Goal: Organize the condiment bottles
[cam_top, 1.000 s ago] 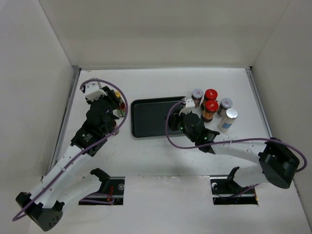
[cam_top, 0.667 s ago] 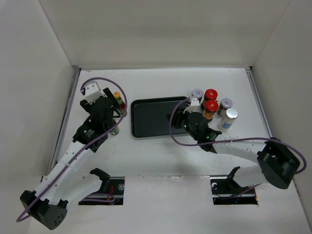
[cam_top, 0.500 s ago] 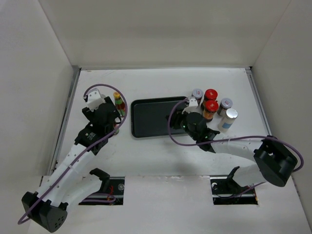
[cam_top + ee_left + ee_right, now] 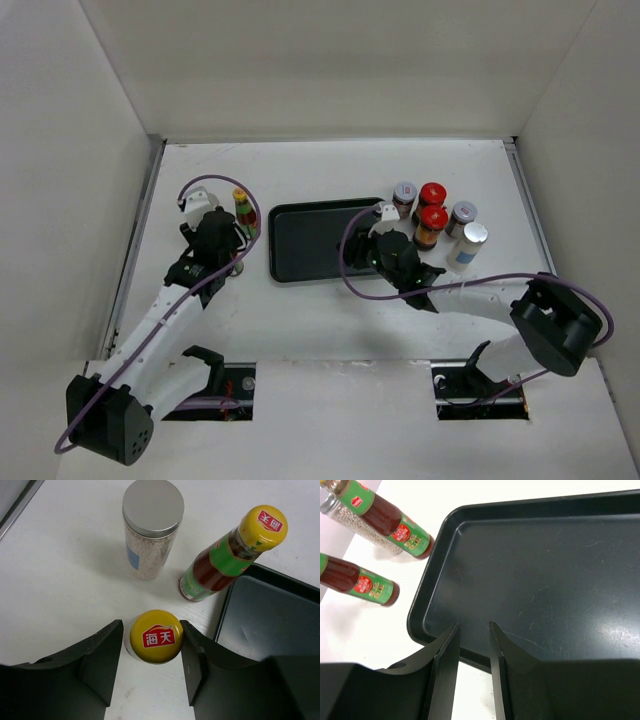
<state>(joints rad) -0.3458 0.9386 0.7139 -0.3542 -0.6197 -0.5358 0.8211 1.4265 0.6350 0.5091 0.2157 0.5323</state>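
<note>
Yellow-capped bottle [image 4: 156,636] sits inside the spread left end effector [image 4: 151,628] beside the tray [image 4: 260,625] rim; right end effector [image 4: 473,626] narrowly parted.

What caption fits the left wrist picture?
Left fingers straddle one yellow-capped sauce bottle; its twin and a silver-lidded jar stand beyond.

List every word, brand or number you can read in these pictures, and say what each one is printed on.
"海天": on the yellow cap of the near sauce bottle.
"海天": on the yellow cap of the far sauce bottle.
Green labels on both sauce bottles: print too small to read.
Blue label on the silver-lidded jar: too blurred to read.
</note>
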